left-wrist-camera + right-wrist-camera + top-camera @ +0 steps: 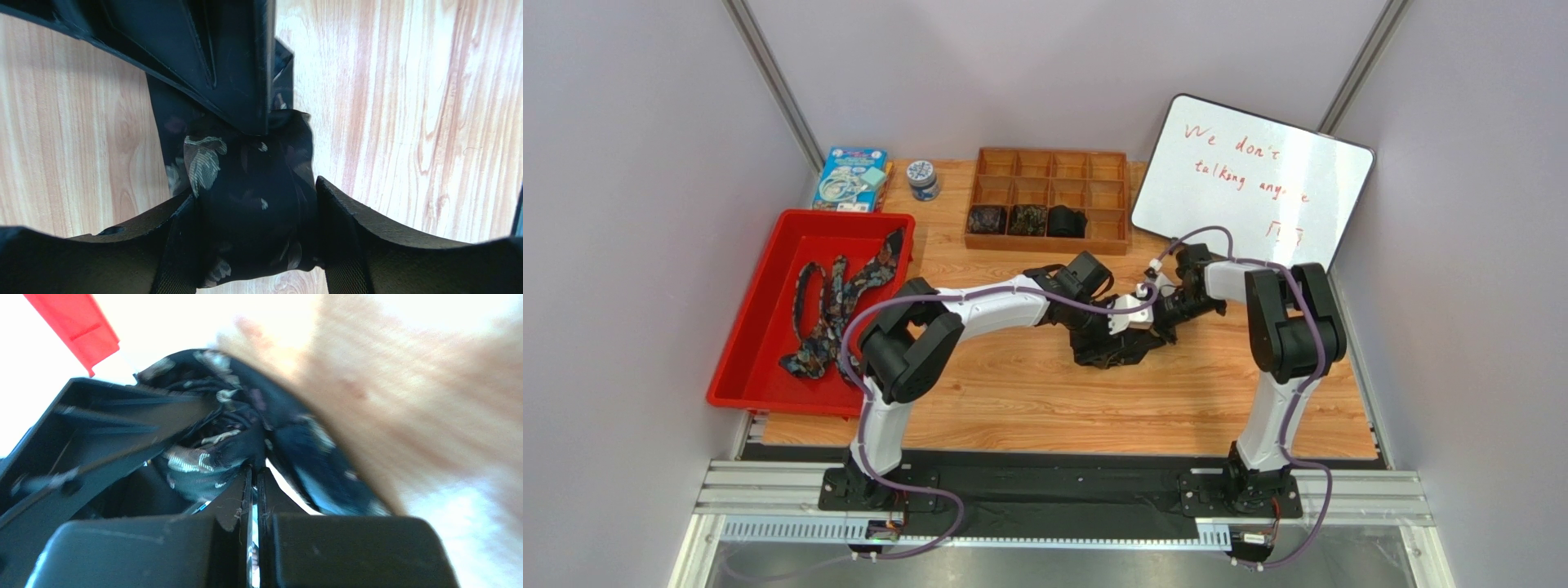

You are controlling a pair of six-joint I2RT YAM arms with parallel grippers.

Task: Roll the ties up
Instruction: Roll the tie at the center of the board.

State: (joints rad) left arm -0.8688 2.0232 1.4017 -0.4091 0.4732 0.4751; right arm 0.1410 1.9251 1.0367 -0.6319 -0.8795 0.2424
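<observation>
— Counting ties: how many do you get?
— One tie (pixel 1112 346) lies crumpled on the counter (pixel 1038 410), near the middle, between the two arms. Three coils (pixel 1026 221) of dark fabric sit in the wooden divider box (pixel 1108 223), one each in the three left compartments of its near row. The red tray (pixel 762 306) at the left edge carries a tangle of loose ties (pixel 830 306). I make out at least two strips there but cannot count them surely.
— And the box's compartments?
— Twelve, in three rows of four.
— Two grippers, then. How is the left gripper (pixel 255 193)?
— Its two fingers stand apart on either side of a rolled bulge of the tie. The fabric fills the gap and touches both. Whether they squeeze it, I cannot tell.
— The right gripper (pixel 256 468)?
— Its fingers are pressed together, with a fold of the tie nipped at their tips. In the left wrist view it points down from above onto the top of that same bulge, so both grippers meet at one spot.
— What else is on the counter?
— One whiteboard (pixel 1259 172) with red writing at the back right. One blue printed packet (pixel 851 179) is at the back left. One small jar (pixel 922 179) stands between the packet and the box.
</observation>
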